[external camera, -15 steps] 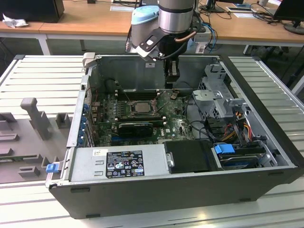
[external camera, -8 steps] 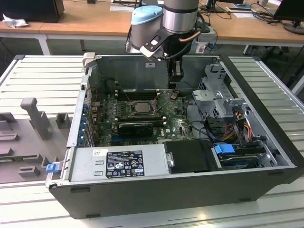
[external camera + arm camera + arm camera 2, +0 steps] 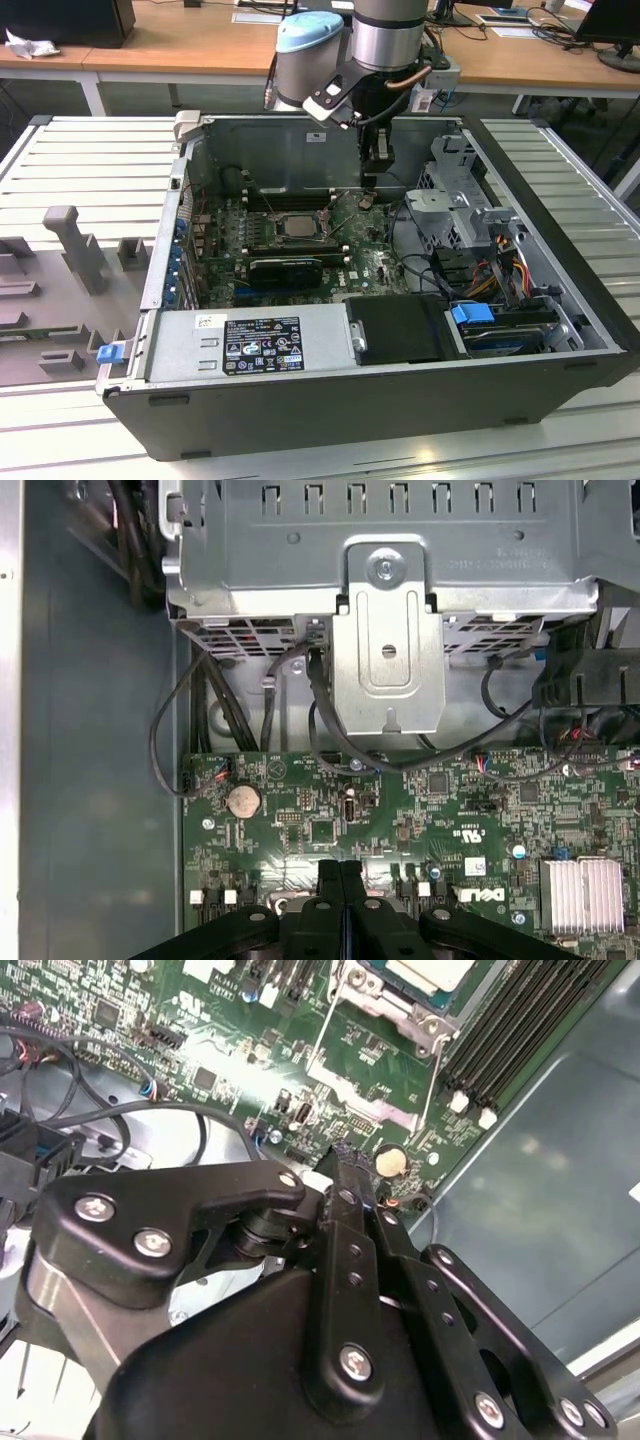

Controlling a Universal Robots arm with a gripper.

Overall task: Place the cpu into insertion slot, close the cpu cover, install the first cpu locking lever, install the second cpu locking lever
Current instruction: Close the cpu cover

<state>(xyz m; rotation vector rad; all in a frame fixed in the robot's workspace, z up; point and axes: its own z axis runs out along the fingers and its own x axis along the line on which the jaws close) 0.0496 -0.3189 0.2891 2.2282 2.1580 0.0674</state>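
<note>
In the exterior view, can see the chip (image 3: 298, 226) lying flat in the socket (image 3: 268, 232), so likely done with that step; gripper (image 3: 371, 188) hanging near, toward the exterior view's right. In the second wrist view, looks pale and shiny, with the grey cover (image 3: 372, 995) down around it and two thin wire levers (image 3: 322, 1035) seemingly not clipped yet. In the first wrist view, fingers (image 3: 328, 880) pressed together, holding nothing.

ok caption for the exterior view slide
Shut gripper poised over the motherboard inside the open computer case, toward the exterior view's right of the seated cpu.
</note>
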